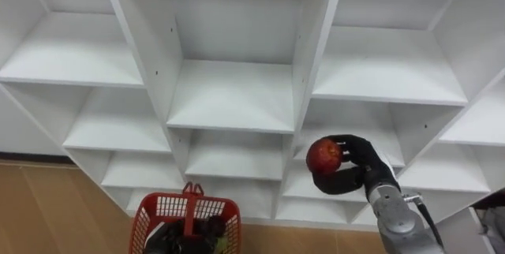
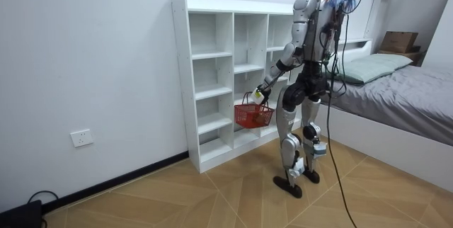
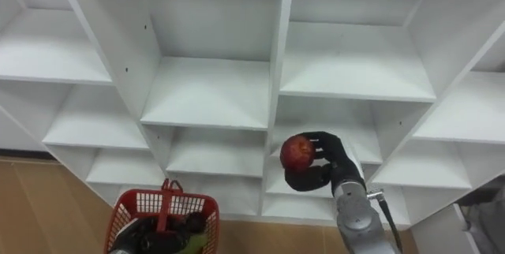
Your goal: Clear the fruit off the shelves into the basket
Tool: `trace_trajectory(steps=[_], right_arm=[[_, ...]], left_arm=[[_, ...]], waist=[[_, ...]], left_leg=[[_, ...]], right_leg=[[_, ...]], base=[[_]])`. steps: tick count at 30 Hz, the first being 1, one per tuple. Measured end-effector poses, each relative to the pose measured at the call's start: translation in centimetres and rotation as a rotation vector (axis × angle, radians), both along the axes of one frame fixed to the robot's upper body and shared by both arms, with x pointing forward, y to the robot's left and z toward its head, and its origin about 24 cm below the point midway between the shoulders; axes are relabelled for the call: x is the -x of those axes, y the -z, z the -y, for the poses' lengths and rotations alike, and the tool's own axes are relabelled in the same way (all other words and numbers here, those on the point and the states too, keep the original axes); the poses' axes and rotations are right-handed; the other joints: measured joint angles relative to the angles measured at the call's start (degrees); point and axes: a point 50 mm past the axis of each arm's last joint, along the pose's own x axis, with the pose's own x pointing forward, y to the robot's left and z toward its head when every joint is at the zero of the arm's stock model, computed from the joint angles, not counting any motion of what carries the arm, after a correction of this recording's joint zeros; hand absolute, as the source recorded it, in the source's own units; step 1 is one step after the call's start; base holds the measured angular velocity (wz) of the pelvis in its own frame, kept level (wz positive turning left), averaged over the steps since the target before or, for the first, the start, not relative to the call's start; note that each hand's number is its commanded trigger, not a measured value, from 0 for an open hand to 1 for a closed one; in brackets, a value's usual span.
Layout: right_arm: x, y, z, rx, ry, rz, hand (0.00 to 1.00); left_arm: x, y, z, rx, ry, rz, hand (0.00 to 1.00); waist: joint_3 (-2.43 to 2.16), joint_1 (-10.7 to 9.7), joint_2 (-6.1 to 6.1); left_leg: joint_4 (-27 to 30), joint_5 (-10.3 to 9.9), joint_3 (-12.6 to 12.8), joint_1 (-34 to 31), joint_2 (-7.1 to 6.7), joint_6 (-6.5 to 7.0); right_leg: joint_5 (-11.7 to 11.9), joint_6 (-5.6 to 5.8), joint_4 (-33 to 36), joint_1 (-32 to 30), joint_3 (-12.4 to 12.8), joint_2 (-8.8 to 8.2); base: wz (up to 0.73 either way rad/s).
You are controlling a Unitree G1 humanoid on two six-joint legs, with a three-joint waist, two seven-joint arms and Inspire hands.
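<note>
Clasps the red apple (image 1: 323, 155) in the right hand (image 1: 353, 166), curled close about it, in free air before the white closet (image 1: 233, 96), at about 4 o'clock in the eye views. Needs to go next, probably, to the red basket (image 1: 158, 211), lying at 8 o'clock from the apple and lower (no long axis to mind on so round a fruit). Has the left hand (image 2: 259, 95) at that basket's handle in the room view, too small there to tell its grip. Cannot make out the dark and greenish contents, cut off at the lower edge.
</note>
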Motion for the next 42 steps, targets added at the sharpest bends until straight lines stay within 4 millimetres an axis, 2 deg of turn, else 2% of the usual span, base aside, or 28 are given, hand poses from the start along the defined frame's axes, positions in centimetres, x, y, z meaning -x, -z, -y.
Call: trace_trajectory(steps=[14, 19, 27, 33, 40, 42], right_arm=[[0.4, -0.9, -1.5, -0.050, -0.080, 0.031, 1.00], [0.6, -0.9, -2.7, -0.082, -0.133, 0.024, 1.00], [2.3, 0.8, -2.8, -0.045, -0.160, -0.060, 1.00], [3.4, 2.3, -3.5, -0.049, -0.191, -0.142, 1.00], [3.8, 3.0, -4.6, -0.067, -0.239, -0.197, 1.00], [3.8, 3.0, -4.7, -0.071, -0.246, -0.202, 1.00]], left_arm=[[-0.1, 0.0, 0.7, 0.018, 0.010, 0.006, 1.00], [-0.3, -0.1, 1.2, 0.031, 0.012, 0.015, 1.00], [-0.2, 0.0, 1.7, 0.037, 0.021, 0.013, 1.00], [-0.2, 0.0, 2.6, 0.047, 0.065, 0.010, 1.00], [-0.4, -0.1, 2.8, 0.049, 0.089, 0.013, 1.00], [-0.4, -0.1, 2.8, 0.048, 0.089, 0.012, 1.00]], waist=[[-0.37, -1.2, 0.95], [-0.27, -1.2, 1.14], [0.03, -1.2, 1.53], [0.11, -1.2, 1.25], [0.34, -1.0, 0.29], [0.29, -1.0, 0.08]], left_leg=[[0.0, -0.1, 1.2, 0.5, 0.30, 0.01], [-0.3, -0.1, 1.8, 1.2, 0.42, -0.03], [-0.3, -0.1, 1.8, 1.0, 0.44, -0.01], [-0.3, -0.1, 1.9, 0.9, 0.36, -0.01], [-0.3, -0.2, 1.8, 0.6, 0.36, -0.01], [-0.3, -0.2, 1.8, 0.3, 0.35, 0.00]], right_leg=[[0.1, -0.08, 0.3, 0.1, 1.1, 0.21], [0.1, -0.08, 0.5, 0.0, 1.7, 0.36], [0.1, -0.08, 0.5, 0.0, 1.6, 0.35], [0.0, -0.07, 0.1, -0.1, 1.6, 0.31], [0.0, -0.03, -0.1, -0.2, 1.7, 0.30], [0.0, -0.03, -0.1, -0.3, 1.6, 0.31]], base=[[-0.03], [-0.08], [0.00], [0.00], [0.00], [0.00]])
